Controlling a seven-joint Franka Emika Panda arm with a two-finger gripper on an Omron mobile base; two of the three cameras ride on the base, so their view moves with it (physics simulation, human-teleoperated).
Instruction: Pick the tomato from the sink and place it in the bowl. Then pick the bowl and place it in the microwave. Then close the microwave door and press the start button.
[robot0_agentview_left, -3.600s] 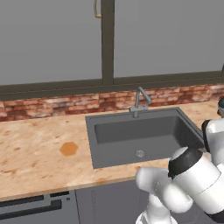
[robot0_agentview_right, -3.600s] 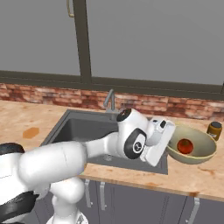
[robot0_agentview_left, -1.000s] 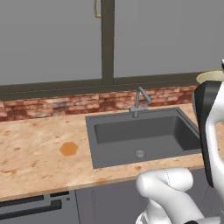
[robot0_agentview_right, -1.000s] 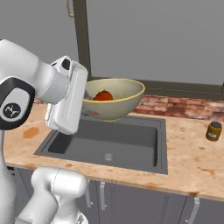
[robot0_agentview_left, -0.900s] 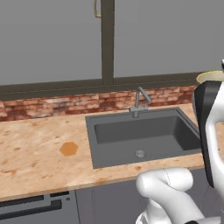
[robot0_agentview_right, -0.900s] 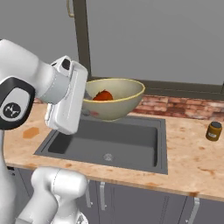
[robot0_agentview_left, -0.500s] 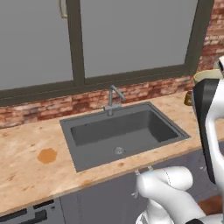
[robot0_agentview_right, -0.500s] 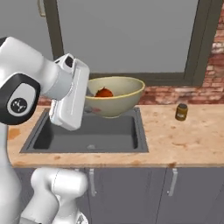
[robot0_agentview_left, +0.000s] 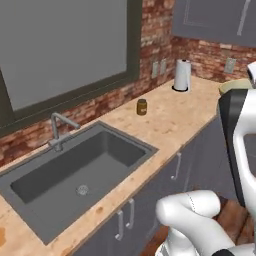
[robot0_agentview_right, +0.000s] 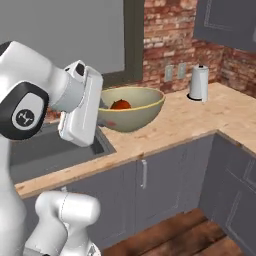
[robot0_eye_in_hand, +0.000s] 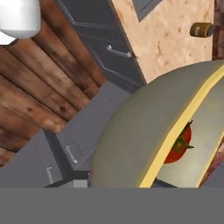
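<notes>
White two-finger hand (robot0_agentview_right: 102, 107) grasps the rim of the pale yellow-beige round bowl (robot0_agentview_right: 132, 107), lifted above the speckled tan bench (robot0_agentview_right: 165, 131) edge. Small red-orange tomato (robot0_agentview_right: 120, 104) sits inside the bowl. Dark grey recessed sink (robot0_agentview_left: 75, 175) is beside it.

light: even, soft, rendered | shadows: faint | glare: none | blur: slight, low-res textures

The speckled wooden counter (robot0_agentview_left: 175, 117) carries a small brown jar (robot0_agentview_left: 142, 106) and an upright paper-towel roll (robot0_agentview_left: 182, 75).
</notes>
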